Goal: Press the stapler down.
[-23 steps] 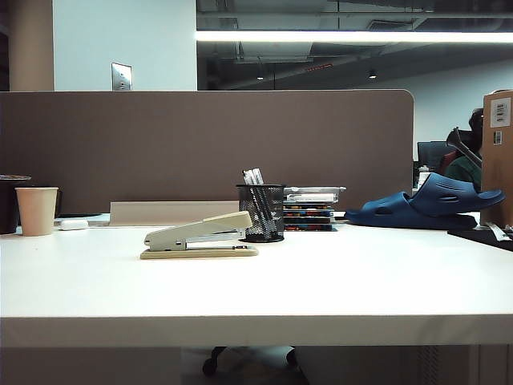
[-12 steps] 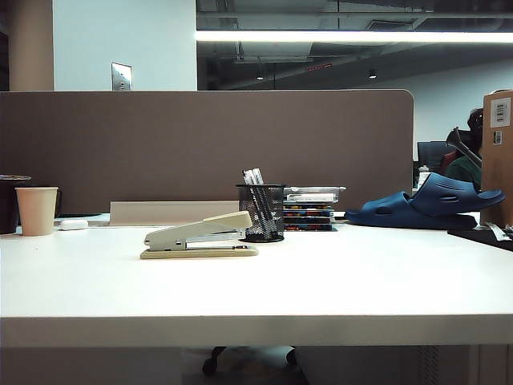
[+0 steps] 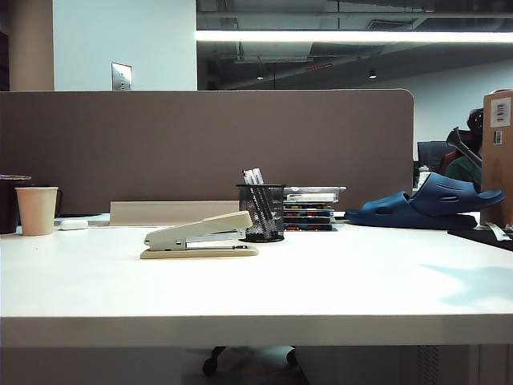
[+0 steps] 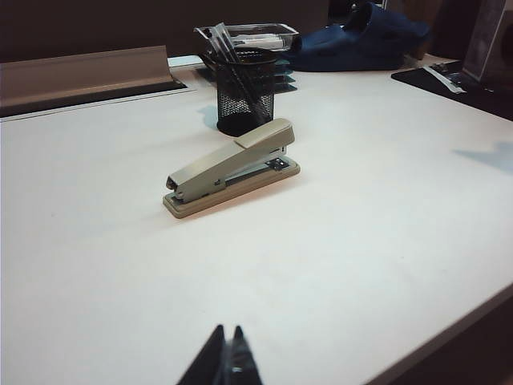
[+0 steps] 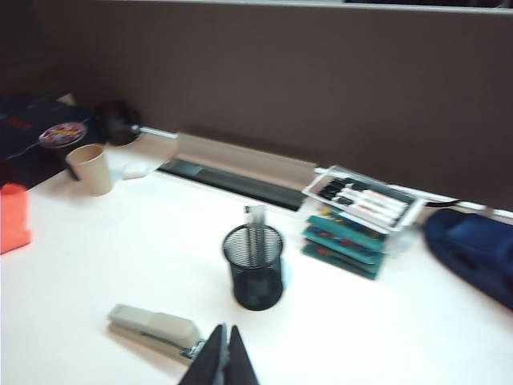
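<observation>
Beige stapler (image 4: 232,168) — grippers (image 4: 227,362) (image 5: 222,361) closed, apart.

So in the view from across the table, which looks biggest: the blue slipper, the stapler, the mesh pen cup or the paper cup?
As they look in the exterior view:
1. Blue slipper
2. Stapler
3. Mesh pen cup
4. Paper cup
The two cups look close; distance from the camera differs, so true sizes are unsure.

Only dark, pointed fingertips show of each arm: the left tool (image 4: 225,341) and right tool (image 5: 224,340), tapering black wedges pressed together.

Left hand (image 4: 227,353), right hand (image 5: 224,357) closed
</observation>
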You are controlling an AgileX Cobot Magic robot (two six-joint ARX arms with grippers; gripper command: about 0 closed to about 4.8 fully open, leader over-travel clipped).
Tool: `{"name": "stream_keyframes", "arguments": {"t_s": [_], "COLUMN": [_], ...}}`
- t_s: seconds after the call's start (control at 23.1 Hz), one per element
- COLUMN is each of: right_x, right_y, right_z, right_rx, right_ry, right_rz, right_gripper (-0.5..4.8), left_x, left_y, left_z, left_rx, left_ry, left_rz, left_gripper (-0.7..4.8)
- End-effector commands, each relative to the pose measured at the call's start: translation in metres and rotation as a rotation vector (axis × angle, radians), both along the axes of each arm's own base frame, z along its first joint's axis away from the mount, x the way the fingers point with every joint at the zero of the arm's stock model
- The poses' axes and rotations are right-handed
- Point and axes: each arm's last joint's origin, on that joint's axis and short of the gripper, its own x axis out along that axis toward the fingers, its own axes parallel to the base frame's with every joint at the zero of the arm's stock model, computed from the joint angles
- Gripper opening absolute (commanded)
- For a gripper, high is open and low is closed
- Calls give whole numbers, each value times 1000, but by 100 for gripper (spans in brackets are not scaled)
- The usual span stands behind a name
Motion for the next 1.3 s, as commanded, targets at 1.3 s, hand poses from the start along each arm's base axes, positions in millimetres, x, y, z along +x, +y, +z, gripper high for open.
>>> {"name": "stream_keyframes", "arguments": {"t_s": [1.3], "right_x": [196], "right_y": [151], "right_z": [-166], "right_rx": [-57], "right_ry": [504], "right_rz": [398], "right_gripper": [-9], "left_x": [0], "left_y": [0], "left_z": [2], "left_rx": [2], "left_ry": [-8], "left_rz": [16], "left_gripper": [-6]}}
